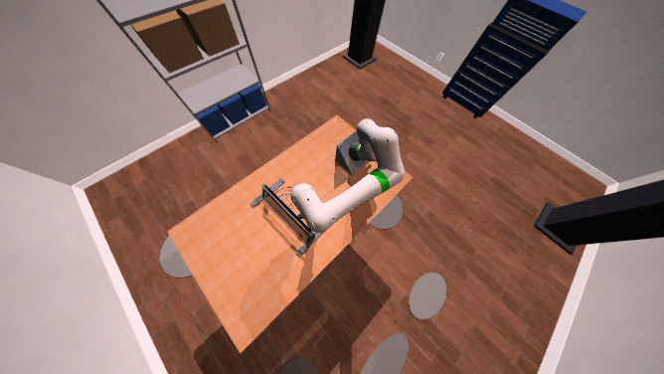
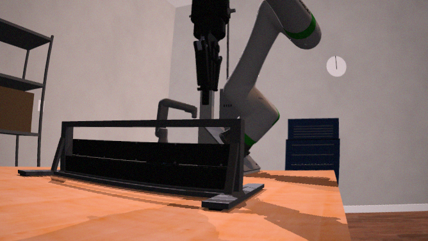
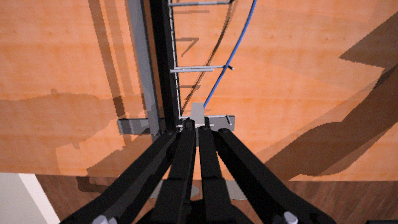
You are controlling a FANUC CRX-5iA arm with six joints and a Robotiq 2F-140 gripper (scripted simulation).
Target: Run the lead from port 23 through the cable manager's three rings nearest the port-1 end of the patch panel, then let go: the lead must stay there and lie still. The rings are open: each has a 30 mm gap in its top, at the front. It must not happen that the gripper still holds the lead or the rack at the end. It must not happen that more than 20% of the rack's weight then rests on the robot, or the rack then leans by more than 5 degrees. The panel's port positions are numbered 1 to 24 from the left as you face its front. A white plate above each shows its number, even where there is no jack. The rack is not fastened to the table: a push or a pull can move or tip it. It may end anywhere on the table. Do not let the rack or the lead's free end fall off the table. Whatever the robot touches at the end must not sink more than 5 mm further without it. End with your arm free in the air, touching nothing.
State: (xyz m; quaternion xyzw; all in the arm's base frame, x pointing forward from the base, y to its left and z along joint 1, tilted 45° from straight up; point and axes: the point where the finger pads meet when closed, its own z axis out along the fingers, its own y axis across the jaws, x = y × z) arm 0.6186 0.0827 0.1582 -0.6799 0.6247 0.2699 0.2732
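We see the rack (image 1: 287, 211) (image 2: 154, 123) (image 3: 164, 65) standing on the worktop (image 1: 219, 259) (image 2: 128, 224) (image 3: 310, 60). Our end effector (image 2: 205, 99) (image 3: 198, 111) is above the rack's height, its fingers together. In the wrist view, the blue lead (image 3: 218, 83) curves beside the rack, crosses a ring (image 3: 197, 68) near its outer tip, then disappears behind our fingertips; we cannot tell whether it lies inside.

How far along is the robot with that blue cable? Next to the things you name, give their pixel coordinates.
Done: nothing certain; the blue lead (image 3: 242, 35) crosses one ring's (image 3: 200, 68) outer end, perhaps not inside. In hand: the gripper (image 2: 205, 97) (image 3: 198, 111) is shut above the rack (image 1: 285, 206) (image 2: 150, 122) (image 3: 165, 60), the lead disappearing behind its fingertips. Left, probably: confirming three rings, leaving it lying still.
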